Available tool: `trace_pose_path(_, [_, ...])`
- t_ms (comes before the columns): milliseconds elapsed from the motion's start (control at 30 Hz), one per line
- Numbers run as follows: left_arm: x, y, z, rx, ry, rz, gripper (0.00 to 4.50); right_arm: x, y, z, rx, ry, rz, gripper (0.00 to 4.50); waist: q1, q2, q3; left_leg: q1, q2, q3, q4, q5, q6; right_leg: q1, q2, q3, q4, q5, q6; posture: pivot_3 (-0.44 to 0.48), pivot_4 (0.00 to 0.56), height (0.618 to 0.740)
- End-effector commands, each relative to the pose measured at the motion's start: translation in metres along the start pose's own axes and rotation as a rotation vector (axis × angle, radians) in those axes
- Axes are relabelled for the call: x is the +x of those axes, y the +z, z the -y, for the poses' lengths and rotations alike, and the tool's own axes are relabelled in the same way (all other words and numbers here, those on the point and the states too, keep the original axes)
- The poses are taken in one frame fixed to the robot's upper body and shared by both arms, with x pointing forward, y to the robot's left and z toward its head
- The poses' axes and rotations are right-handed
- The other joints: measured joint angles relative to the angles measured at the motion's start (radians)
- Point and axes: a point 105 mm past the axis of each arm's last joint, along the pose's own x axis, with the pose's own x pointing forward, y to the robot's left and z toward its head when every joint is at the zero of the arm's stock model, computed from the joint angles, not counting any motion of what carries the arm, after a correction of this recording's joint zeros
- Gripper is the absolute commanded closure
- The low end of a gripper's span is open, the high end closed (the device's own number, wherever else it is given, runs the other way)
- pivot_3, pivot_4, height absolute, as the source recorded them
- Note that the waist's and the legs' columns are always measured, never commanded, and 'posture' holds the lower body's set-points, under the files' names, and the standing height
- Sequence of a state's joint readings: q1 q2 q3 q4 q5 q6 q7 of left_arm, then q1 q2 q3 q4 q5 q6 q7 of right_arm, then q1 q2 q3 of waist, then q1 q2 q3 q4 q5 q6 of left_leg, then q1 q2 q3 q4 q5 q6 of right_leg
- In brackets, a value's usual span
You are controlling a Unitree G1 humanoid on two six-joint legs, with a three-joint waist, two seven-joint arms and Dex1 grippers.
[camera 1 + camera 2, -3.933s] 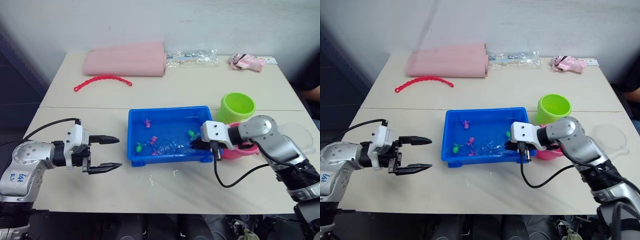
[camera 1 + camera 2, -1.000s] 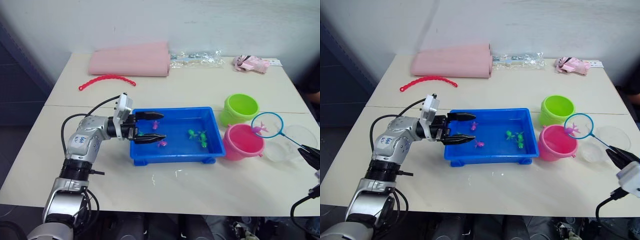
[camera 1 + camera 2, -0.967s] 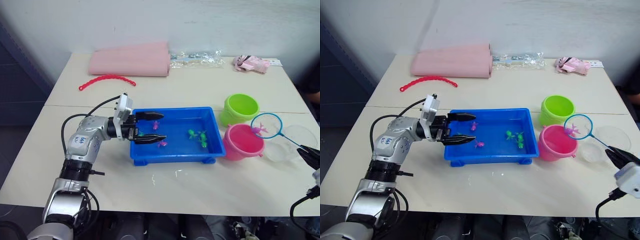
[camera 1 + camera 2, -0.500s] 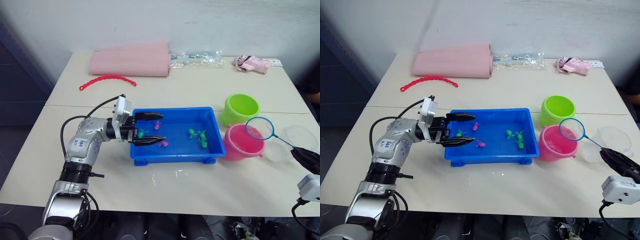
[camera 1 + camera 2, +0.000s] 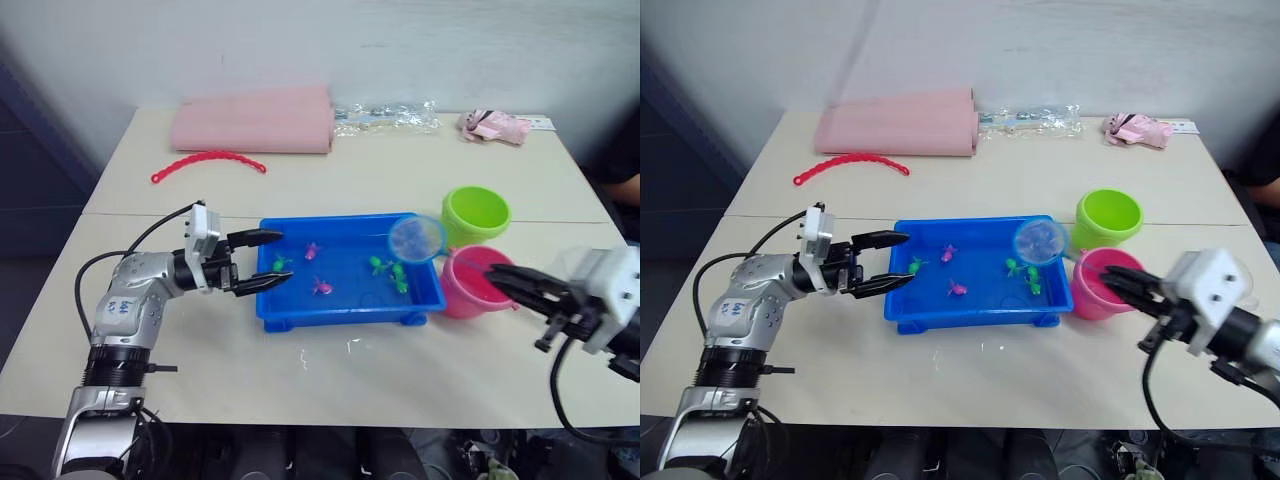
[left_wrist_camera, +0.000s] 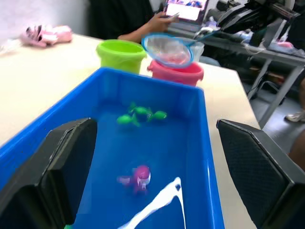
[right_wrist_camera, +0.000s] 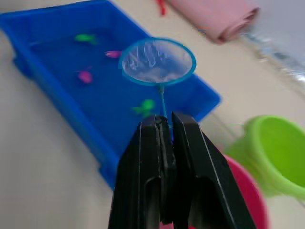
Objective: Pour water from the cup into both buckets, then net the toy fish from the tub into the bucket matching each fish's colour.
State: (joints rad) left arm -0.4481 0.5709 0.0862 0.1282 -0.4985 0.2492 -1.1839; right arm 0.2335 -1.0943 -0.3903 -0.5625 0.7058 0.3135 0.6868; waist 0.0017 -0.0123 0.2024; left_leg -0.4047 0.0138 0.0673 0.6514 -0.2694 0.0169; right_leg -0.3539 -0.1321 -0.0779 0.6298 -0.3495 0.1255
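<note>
The net (image 5: 416, 237), a moment ago held out beyond the pink bucket (image 5: 470, 284) with a pink fish in it, has swung in over the right end of the blue tub (image 5: 345, 308) and its mesh now looks empty; the right gripper (image 7: 164, 125) has its two black fingers pressed together on the thin handle, most of which is hidden between them; the left gripper (image 5: 272, 260) has drawn back a little and sits with fingers spread wide at the tub's left end, holding nothing; in the water lie two pink fish (image 5: 322, 288) and several green fish (image 5: 390, 271), the green ones bunched so that their number is hard to tell; the green bucket (image 5: 475, 215) stands just behind the pink one; whether either bucket holds water or fish cannot be made out
</note>
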Motion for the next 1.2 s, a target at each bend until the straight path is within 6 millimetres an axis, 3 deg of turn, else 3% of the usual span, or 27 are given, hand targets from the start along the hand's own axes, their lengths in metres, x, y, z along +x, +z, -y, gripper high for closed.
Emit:
trace_pose_path(33, [-0.009, 0.014, 0.003, 0.077, 0.026, 0.003, 0.14, 0.017, -0.004, 0.003, -0.091, 0.053, -0.066, 4.50, 0.002, 0.000, 0.000, 0.000, 0.000, 0.000, 0.000, 0.000, 0.000, 0.000, 0.000, 0.000, 0.000, 0.000, 0.000, 0.000, 0.150, 0.740])
trace_pose_path(133, [-0.019, 0.010, 0.007, 0.074, 0.033, -0.047, 0.14, 0.036, -0.010, 0.006, -0.218, 0.099, -0.091, 4.50, 0.002, 0.000, 0.000, -0.001, -0.001, 0.000, 0.000, 0.000, 0.000, 0.000, 0.000, -0.001, -0.002, 0.000, 0.000, 0.000, 0.150, 0.740])
trace_pose_path(367, [-0.035, 0.005, 0.014, 0.080, 0.037, -0.146, 0.14, 0.083, -0.025, 0.001, -0.321, 0.220, -0.139, 4.50, -0.007, 0.000, 0.000, -0.002, 0.000, 0.003, -0.001, 0.000, -0.001, -0.004, 0.001, 0.000, 0.000, 0.000, 0.000, 0.000, 0.150, 0.740])
trace_pose_path(567, [-0.040, 0.007, 0.018, 0.079, 0.050, -0.154, 0.14, 0.102, -0.022, -0.007, -0.392, 0.306, -0.155, 4.50, -0.003, 0.000, 0.000, -0.002, 0.000, 0.004, 0.000, 0.000, -0.001, -0.004, 0.000, 0.001, 0.001, 0.000, 0.000, 0.000, 0.150, 0.740])
trace_pose_path(700, [-0.040, 0.008, 0.018, 0.081, 0.056, -0.157, 0.14, 0.115, -0.008, -0.014, -0.302, 0.318, -0.067, 4.50, -0.005, 0.000, 0.000, -0.002, 0.000, 0.004, -0.001, 0.000, -0.001, -0.004, 0.000, 0.001, 0.001, 0.000, 0.000, 0.000, 0.150, 0.740])
trace_pose_path(933, [-0.038, 0.011, 0.018, 0.091, 0.059, -0.157, 0.14, 0.113, 0.009, -0.020, -0.094, 0.322, 0.033, 4.50, -0.004, 0.000, 0.000, -0.002, 0.000, 0.004, 0.000, 0.000, -0.001, -0.004, 0.000, 0.001, 0.006, 0.000, 0.000, 0.000, 0.150, 0.740])
trace_pose_path(1200, [-0.031, 0.016, 0.015, 0.103, 0.042, -0.131, 0.14, 0.086, 0.006, -0.021, 0.026, 0.309, 0.056, 4.50, -0.003, 0.000, 0.000, -0.002, 0.000, 0.004, -0.001, 0.000, -0.001, -0.004, 0.000, 0.001, 0.006, 0.000, 0.000, 0.000, 0.150, 0.740])
